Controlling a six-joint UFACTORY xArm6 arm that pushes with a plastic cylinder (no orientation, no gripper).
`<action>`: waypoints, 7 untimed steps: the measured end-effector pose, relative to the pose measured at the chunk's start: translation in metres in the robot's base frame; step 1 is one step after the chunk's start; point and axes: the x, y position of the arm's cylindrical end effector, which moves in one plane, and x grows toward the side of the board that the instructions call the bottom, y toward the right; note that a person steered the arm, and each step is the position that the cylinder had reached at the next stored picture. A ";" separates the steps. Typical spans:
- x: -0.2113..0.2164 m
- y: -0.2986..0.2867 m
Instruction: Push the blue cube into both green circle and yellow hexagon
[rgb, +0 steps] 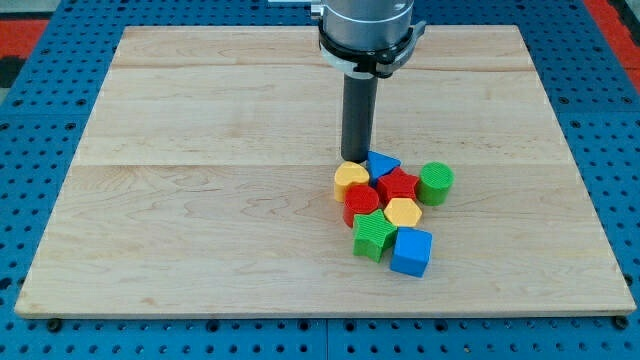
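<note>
The blue cube (411, 251) lies at the bottom right of a tight cluster of blocks. The yellow hexagon (402, 212) sits just above it, touching or nearly so. The green circle (435, 184) is at the cluster's right edge, apart from the blue cube. My tip (355, 159) stands at the top of the cluster, just above the yellow heart (351, 180) and left of the blue triangle (382, 164). It is on the far side of the cluster from the blue cube.
The cluster also holds a red star (397, 186), a red round block (361, 204) and a green block (373, 236). The wooden board (200, 200) lies on a blue pegboard; its bottom edge is below the cluster.
</note>
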 end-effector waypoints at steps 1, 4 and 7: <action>0.000 0.003; 0.015 -0.064; 0.144 -0.050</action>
